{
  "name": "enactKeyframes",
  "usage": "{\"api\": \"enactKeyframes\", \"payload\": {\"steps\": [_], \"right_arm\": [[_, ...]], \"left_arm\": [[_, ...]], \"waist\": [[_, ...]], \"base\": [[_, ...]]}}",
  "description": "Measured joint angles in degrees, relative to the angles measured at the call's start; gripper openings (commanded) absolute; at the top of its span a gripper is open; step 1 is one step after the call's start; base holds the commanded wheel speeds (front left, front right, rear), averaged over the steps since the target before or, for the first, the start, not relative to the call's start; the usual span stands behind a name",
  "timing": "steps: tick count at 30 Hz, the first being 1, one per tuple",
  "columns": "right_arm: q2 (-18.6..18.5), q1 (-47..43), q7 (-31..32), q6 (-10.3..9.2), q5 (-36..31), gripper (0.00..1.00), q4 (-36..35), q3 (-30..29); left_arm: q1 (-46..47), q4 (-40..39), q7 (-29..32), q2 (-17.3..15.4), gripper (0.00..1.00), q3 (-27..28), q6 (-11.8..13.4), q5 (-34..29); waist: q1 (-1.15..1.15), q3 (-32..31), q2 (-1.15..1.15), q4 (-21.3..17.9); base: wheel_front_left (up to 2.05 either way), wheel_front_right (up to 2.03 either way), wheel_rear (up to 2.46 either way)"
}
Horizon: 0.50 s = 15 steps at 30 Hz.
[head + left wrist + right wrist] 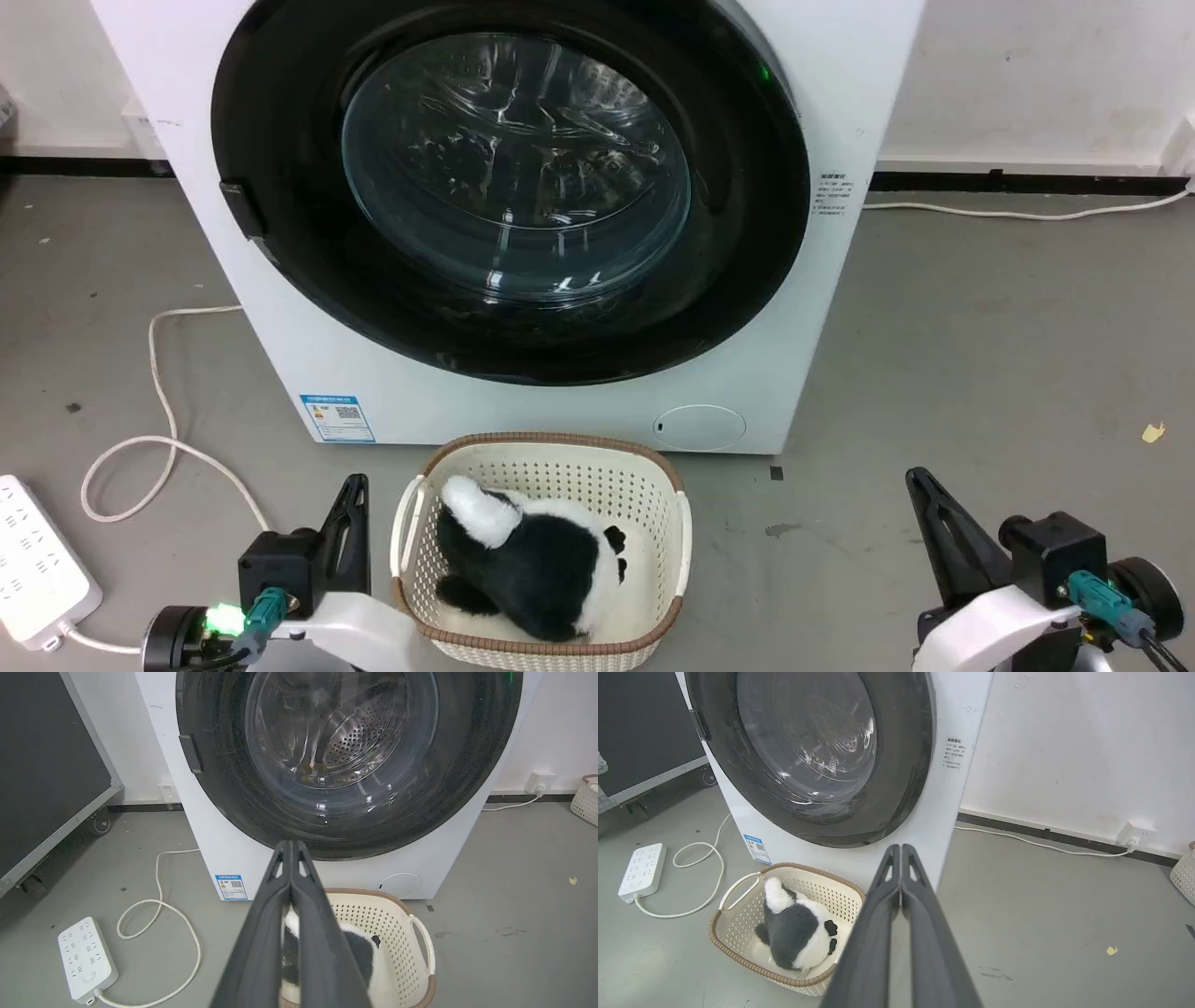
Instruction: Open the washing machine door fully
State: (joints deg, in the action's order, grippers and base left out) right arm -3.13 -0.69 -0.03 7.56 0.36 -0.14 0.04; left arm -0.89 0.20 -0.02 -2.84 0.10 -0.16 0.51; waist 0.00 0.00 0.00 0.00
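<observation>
While its front is sealed, the washing machine [579, 411] stands at the far side of the grey floor, backed against the white wall so that its face is turned to the robot. The door [512, 187] lies shut flat against that front. It is a wide black disc with a clear glass bowl at its middle, and the steel drum shows through the glass. The task looks to be at its very start.

Just in front of the machine's foot sits a brown-rimmed basket [551, 437], likely parked there so that its load can go straight into the drum. The door hangs higher than the rim, so a swing should pass over it. A black and white plush toy [532, 560] lies inside the basket.

At the near left a white power strip [37, 551] rests on the floor, and its cable [159, 373] loops toward the machine's left side.

The left gripper [355, 485] and the right gripper [920, 478] hang low on either side of the basket, well apart from the door. Each has its fingers pressed together on nothing, which reads as a resting pose. A small dark tab [245, 207] on the door's left edge is probably the handle, so the left gripper seems better placed to reach it.
</observation>
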Motion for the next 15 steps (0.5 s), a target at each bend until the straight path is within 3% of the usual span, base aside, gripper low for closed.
{"api": "enactKeyframes", "payload": {"steps": [15], "right_arm": [[0.0, 0.01, 0.0, 0.0, 0.0, 0.0, 0.0, 0.01]], "left_arm": [[0.0, 0.0, 0.0, 0.0, 0.0, 0.02, 0.0, 0.0]], "waist": [[0.0, 0.0, 0.0, 0.0]], "base": [[0.0, 0.0, 0.0]]}}
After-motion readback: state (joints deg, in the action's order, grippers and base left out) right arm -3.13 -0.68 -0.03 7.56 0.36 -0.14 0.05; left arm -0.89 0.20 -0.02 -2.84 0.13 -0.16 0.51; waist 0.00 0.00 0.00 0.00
